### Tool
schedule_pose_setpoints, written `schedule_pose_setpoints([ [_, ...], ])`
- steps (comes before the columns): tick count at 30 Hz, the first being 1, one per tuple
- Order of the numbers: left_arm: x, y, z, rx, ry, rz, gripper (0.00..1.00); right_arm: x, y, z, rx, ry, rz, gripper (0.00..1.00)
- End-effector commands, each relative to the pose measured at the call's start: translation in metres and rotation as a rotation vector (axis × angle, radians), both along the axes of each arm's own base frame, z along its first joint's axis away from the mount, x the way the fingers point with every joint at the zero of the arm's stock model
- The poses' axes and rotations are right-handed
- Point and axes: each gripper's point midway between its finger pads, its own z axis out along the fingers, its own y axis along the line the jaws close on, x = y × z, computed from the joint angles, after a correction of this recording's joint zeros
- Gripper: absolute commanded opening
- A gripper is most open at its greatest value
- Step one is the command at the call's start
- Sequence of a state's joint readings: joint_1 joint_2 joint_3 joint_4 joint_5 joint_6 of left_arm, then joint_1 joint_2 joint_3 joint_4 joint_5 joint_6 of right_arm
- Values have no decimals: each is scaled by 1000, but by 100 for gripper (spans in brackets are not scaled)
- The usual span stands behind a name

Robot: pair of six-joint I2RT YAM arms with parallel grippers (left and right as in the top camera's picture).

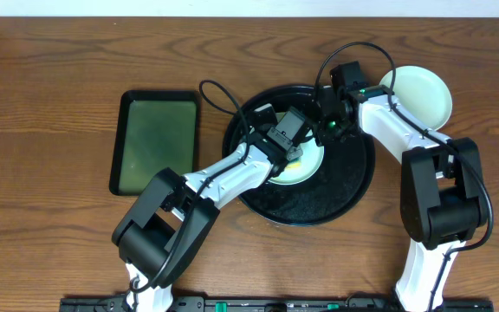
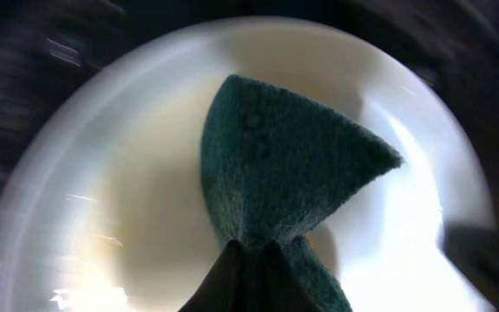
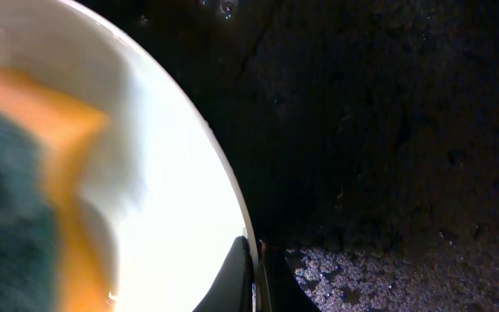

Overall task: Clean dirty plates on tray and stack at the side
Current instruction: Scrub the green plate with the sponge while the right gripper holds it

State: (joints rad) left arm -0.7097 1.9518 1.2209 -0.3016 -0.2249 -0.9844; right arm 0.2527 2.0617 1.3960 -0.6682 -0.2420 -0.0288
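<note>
The step in hand looks to be scrubbing. The left fingers (image 2: pixel 248 264) are clamped tight on a pinched fold of the green-and-orange sponge (image 2: pixel 293 165), whose scouring face is turned up, away from the well of the pale plate (image 2: pixel 119 199). The right fingers (image 3: pixel 254 273) are closed on that plate's rim, one on either side of its edge, at the far-right part of the rim. The plate sits near the middle of the round black tray (image 1: pixel 323 199), which lies at the centre of the worktop (image 1: pixel 50 78). To do this well, I would hold the rim pinch firm and low so the plate cannot spin or skate on the glossy tray. The sponge should sweep in overlapping arcs from the well out to the rim, easing off before it reaches the pinched spot. Room is tight there, since both wrists stand close together over the tray's far half, so strokes look safer toward the tray's near and left edges. A pale green plate (image 1: pixel 418 95) lies on the worktop just off the tray's far-right edge and is probably the start of the stack; the way to it is short and unobstructed. The rectangular green tray (image 1: pixel 156 143) sits just left of the round tray, with the left arm over its near-right corner.
</note>
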Motion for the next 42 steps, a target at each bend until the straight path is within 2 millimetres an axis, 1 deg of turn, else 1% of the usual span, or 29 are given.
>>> schedule_pose_setpoints([
  [1, 9, 70, 2, 324, -82, 80, 7, 0, -6, -7, -28, 14, -25, 1],
  [3, 13, 76, 17, 359, -117, 77, 8, 0, -6, -7, -29, 15, -25, 1],
  [5, 16, 78, 36, 371, -159, 69, 8, 0, -6, -7, -29, 16, -25, 1],
  [7, 18, 76, 49, 347, -185, 72, 7, 0, -6, -7, -29, 16, -25, 1],
  [9, 19, 70, 58, 301, -198, 65, 8, 0, -6, -7, -28, 16, -25, 1],
  [11, 18, 53, 56, 210, -177, 26, 7, 0, -6, -7, -28, 16, -25, 1],
  [15, 9, 6, 44, -19, -91, -84, 7, 0, -6, -7, -28, 17, -25, 1],
  [18, 2, -26, 34, -147, -45, -157, 7, 0, -6, -7, -28, 16, -25, 1],
  [19, 0, -34, 31, -172, -34, -178, 7, 0, -6, -7, -28, 17, -25, 1],
  [21, -3, -41, 19, -170, -18, -191, 7, 0, -6, -7, -28, 17, -25, 1],
  [23, -6, -39, 5, -141, 1, -189, 8, -1, -6, -7, -29, 17, -25, 1],
  [25, -7, -33, -7, -94, 16, -186, 7, -1, -6, -7, -29, 18, -25, 1],
  [27, -4, -14, -14, 6, 6, -151, 8, -1, -6, -8, -29, 20, -25, 1],
  [29, -1, 13, -14, 139, -21, -91, 7, -1, -6, -8, -30, 21, -25, 1],
  [32, 3, 49, -7, 315, -64, -21, 7, -1, -6, -8, -30, 21, -25, 1],
  [35, 6, 70, 2, 439, -88, -20, 7, -2, -6, -8, -30, 23, -25, 1],
  [37, 9, 78, 12, 498, -113, -23, 7, -2, -7, -8, -31, 25, -25, 1],
  [38, 11, 82, 20, 526, -137, -19, 7, -3, -7, -8, -32, 27, -25, 1],
  [42, 16, 83, 46, 514, -195, -1, 8, -3, -6, -8, -30, 27, -24, 1],
])
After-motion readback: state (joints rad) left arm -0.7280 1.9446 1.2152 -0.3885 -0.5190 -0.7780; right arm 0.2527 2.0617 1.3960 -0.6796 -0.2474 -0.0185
